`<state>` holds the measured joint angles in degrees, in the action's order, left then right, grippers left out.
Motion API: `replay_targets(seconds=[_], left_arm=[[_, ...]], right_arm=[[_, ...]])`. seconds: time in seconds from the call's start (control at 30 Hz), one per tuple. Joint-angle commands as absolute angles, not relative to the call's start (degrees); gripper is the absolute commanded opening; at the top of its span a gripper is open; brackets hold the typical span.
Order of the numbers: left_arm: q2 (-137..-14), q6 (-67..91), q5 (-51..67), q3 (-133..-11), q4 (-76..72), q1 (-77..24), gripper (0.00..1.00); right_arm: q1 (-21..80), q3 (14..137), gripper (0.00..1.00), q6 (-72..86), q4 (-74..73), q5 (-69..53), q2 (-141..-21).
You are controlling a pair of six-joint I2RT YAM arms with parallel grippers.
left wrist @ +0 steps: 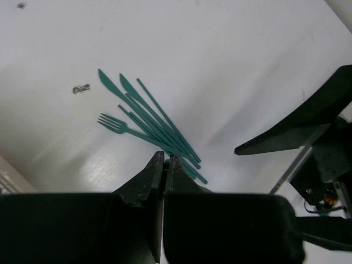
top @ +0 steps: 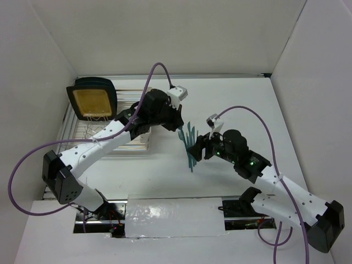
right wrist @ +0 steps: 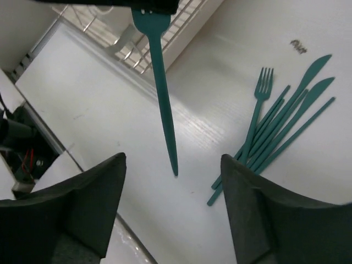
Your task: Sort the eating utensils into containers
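Observation:
Several teal utensils, forks and knives, lie in a loose bundle on the white table; they also show in the left wrist view and the right wrist view. My left gripper is shut on one teal utensil, which hangs handle-down above the table beside the bundle. Its head is hidden in the jaws. My right gripper is open and empty, facing the hanging handle's tip. The cream-white containers are mostly hidden under my left arm.
A wire dish rack stands at the left, with a tan-and-black board leaning at its back. A small dark speck lies near the utensil heads. White walls close the back and both sides.

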<state>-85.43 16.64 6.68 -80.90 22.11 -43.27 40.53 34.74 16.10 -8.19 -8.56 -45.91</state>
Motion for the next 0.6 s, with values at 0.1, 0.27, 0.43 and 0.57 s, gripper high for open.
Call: replay_targets(seconds=[0.1,0.27,0.43,0.57], left_arm=[[-80.7,8.1,-2.0,-85.9,18.8,-40.1,0.0],[-76.4,-1.9,-2.0,-92.9,17.7,-34.2,0.0],[-70.4,-7.1,-3.3,-94.1,15.0,-29.1,0.0],[-68.2,-10.5,-5.1,-92.5,13.2,-25.2,0.0]], right_arm=[[40.8,42.7,0.95,23.3,-13.3,0.3,-44.7],[40.7,44.4,1.0,26.2,-14.4,8.1,-41.3],[40.6,44.4,1.0,26.4,-15.0,8.7,-44.3],[40.5,44.4,1.0,26.7,-14.5,7.0,-49.5]])
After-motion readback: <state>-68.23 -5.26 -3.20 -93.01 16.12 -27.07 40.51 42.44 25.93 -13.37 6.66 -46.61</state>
